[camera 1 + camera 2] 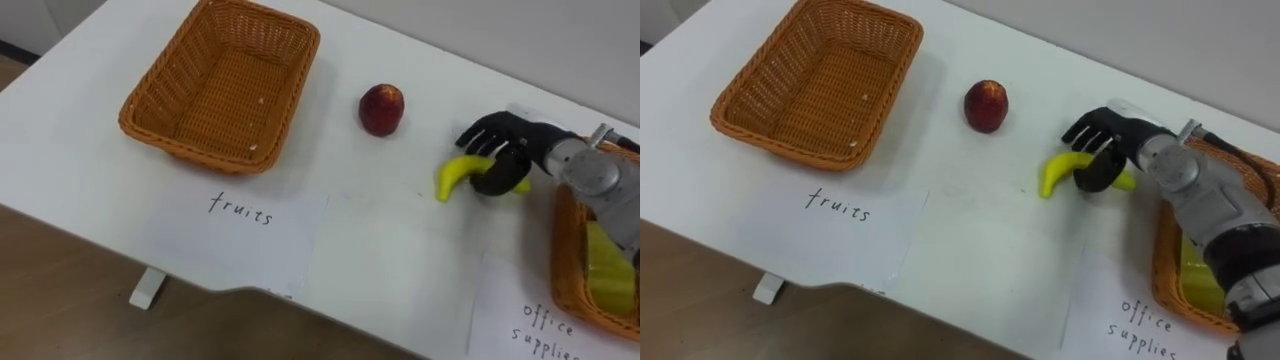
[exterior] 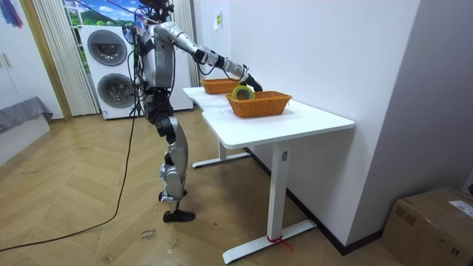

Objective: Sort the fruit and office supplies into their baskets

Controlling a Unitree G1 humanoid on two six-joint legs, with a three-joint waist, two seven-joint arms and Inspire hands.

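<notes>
Curling right hand (image 1: 508,140) round banana (image 1: 455,175)

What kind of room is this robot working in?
Most likely a home, or a room set up like one: two stacked washing machines stand by a curtain, the floor is wood, and the baskets sit on a plain white table against the wall.

The right hand (image 1: 503,152) rests on the white table (image 1: 380,260), its fingers curled over a yellow banana (image 1: 455,177). A red apple (image 1: 381,109) sits apart to the hand's left. Well beyond it stands a wicker basket (image 1: 220,100). Just beside the wrist, a second basket (image 1: 558,250) holds something yellow (image 1: 608,275).
</notes>
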